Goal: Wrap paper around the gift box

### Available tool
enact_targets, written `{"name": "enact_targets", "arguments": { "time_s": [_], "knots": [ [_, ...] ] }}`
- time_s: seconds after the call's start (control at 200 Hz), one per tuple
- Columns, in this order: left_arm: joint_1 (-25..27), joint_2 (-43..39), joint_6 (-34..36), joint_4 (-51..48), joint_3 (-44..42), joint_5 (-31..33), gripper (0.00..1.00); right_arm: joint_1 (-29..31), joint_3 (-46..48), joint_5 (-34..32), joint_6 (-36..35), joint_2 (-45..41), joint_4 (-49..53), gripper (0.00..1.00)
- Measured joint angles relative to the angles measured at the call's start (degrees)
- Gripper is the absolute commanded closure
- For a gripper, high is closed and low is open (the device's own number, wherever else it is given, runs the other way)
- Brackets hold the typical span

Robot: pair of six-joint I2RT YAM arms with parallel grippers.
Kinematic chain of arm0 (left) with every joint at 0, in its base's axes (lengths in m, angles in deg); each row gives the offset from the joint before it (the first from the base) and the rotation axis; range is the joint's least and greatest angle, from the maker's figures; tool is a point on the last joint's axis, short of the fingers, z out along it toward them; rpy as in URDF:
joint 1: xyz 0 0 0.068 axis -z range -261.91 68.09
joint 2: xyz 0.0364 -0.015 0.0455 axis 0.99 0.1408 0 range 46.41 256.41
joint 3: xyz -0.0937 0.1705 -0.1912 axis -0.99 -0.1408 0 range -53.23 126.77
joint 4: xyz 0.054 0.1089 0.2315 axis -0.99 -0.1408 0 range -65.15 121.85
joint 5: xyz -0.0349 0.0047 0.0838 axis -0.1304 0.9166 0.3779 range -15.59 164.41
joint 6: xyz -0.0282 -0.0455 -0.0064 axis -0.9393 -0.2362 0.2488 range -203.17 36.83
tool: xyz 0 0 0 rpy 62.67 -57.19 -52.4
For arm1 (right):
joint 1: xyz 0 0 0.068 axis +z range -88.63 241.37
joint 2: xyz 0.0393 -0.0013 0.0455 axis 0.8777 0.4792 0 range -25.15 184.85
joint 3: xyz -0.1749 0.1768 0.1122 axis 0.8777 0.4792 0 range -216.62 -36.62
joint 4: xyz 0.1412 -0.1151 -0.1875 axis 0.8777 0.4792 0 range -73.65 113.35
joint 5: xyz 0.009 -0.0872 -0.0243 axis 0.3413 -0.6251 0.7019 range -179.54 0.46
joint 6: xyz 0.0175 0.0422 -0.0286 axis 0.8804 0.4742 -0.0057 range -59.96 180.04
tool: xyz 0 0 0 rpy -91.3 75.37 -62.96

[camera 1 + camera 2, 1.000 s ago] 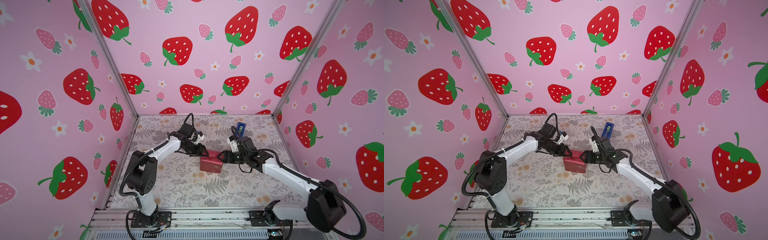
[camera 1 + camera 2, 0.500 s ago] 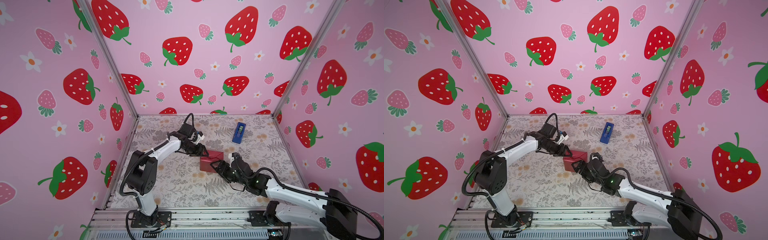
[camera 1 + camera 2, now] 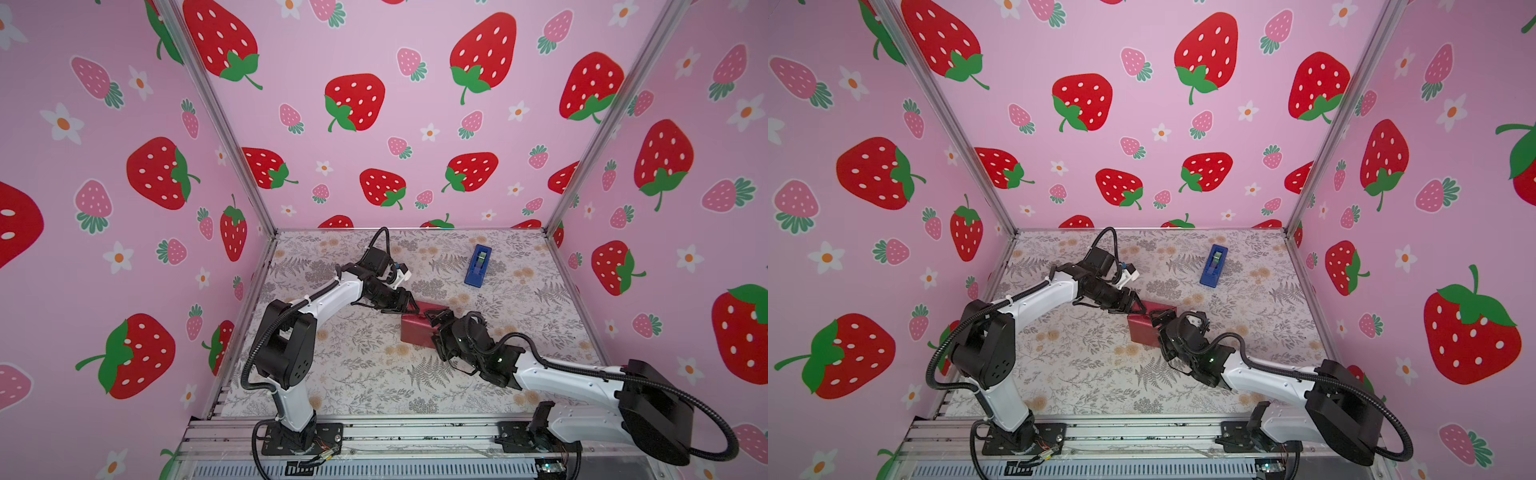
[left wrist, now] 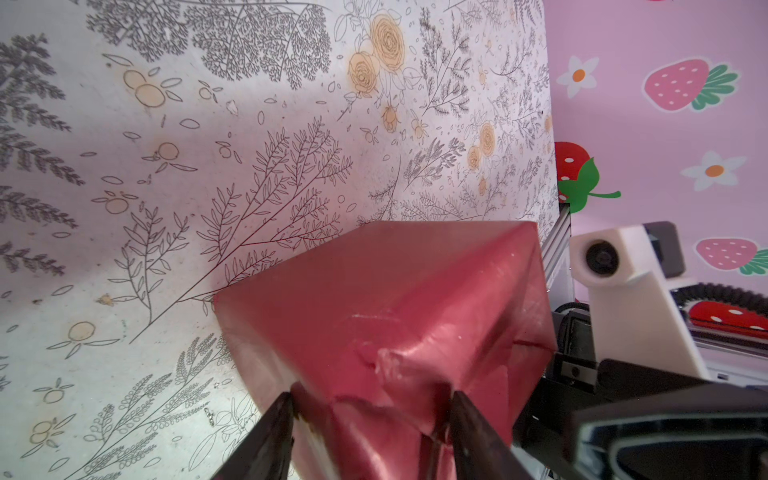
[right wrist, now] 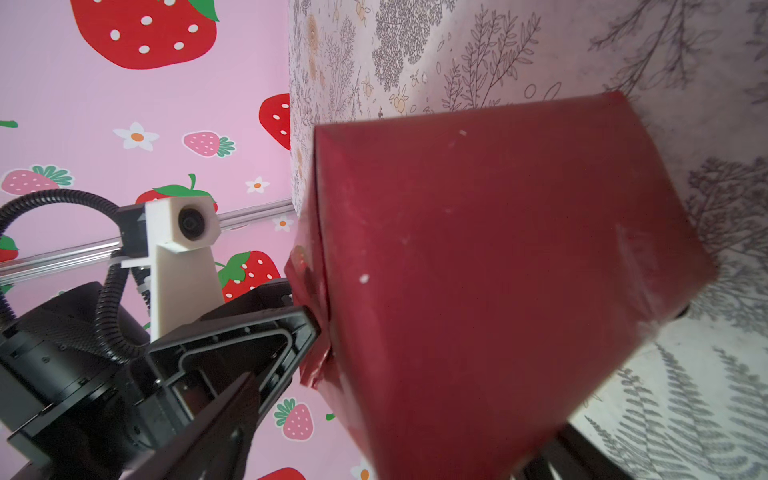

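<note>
Floral table [image 3: 353, 374], strawberry walls [image 3: 374, 50] all round. Left gripper [image 3: 411, 308] pinches the paper's [image 3: 415, 332] folded end; right gripper [image 3: 434, 330] stands wide, straddling it.

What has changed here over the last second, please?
The right gripper swung from far right of the gift box round to its near right, jaws opening wider, uncovering the blue tape dispenser. The left gripper stayed clamped on the paper at the box's far-left end; the box kept its place.
</note>
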Motion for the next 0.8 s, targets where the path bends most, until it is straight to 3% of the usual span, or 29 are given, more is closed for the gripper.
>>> {"name": "enact_targets", "arguments": {
  "time_s": [0.54, 0.8],
  "knots": [
    [-0.33, -0.66, -0.94, 1.29, -0.83, 0.55, 0.4, -6.71, -5.9, 9.29, -5.33, 5.86, 5.46, 0.33],
    [-0.2, -3.02, -1.11, -1.16, -0.72, 1.36, 0.37, -8.46, -6.23, 11.87, -12.2, 5.88, 5.25, 0.38]
  ]
}}
